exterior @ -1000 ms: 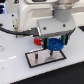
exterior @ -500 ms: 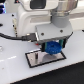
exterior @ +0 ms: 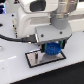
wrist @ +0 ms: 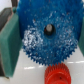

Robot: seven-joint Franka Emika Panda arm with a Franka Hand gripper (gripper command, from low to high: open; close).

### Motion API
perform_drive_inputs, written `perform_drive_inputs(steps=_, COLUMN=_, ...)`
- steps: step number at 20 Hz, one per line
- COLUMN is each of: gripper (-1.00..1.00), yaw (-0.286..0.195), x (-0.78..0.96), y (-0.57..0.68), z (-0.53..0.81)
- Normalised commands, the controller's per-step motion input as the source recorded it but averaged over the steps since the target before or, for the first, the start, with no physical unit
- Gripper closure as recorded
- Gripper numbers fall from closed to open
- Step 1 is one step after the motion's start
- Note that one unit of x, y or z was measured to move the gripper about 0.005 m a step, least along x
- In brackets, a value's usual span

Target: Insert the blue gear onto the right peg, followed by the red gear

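Note:
The blue gear (exterior: 51, 49) hangs just above the black plate (exterior: 36, 61) in the exterior view, with my gripper (exterior: 51, 50) shut on it. In the wrist view the blue gear (wrist: 47, 32) fills most of the picture, its dark centre hole in the middle, and a teal finger pad (wrist: 10, 47) presses against its toothed rim. The red gear (wrist: 60, 76) lies on the white surface close beside the blue gear's edge; it does not show in the exterior view. The right peg is hidden under the gear and gripper.
The white table (exterior: 15, 67) surrounds the plate. The arm's white body (exterior: 35, 20) and a black cable (exterior: 12, 37) hang over the exterior view's left of the plate.
My gripper has carried the blue gear down, closer over the plate. The red gear, seen beside the gripper a second ago, is now hidden in the exterior view.

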Motion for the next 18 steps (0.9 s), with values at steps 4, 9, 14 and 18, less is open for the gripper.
perform_drive_inputs(steps=4, gripper=1.00, yaw=0.000, x=0.14, y=0.01, z=-0.14)
perform_drive_inputs(steps=9, gripper=1.00, yaw=0.000, x=0.14, y=-0.01, z=-0.17)
perform_drive_inputs(steps=14, gripper=1.00, yaw=0.000, x=0.14, y=0.03, z=-0.10)
perform_drive_inputs(steps=18, gripper=-1.00, yaw=0.000, x=0.03, y=0.11, z=0.14)
